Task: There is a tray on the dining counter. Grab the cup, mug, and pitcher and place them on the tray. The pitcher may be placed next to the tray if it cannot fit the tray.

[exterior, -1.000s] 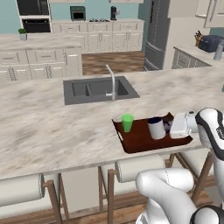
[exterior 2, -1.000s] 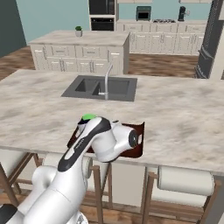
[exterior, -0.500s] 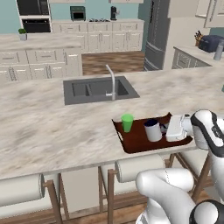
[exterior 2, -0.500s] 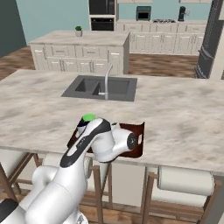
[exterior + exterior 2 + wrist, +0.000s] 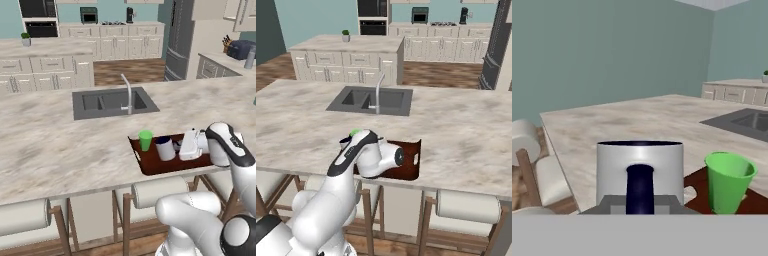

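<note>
One cup (image 5: 145,140), one mug (image 5: 165,148) on one tray (image 5: 150,166); mug at gripper's (image 5: 640,192) 12 o'clock, jaws clamped on it.

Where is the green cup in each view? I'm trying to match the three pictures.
Left base view: cup right of centre, at the left end of the tray.
Right base view: a green sliver left of centre, peeking over the arm.
Hand view: lower right, beside the mug.
Shared landmark: the dark red tray.
</note>
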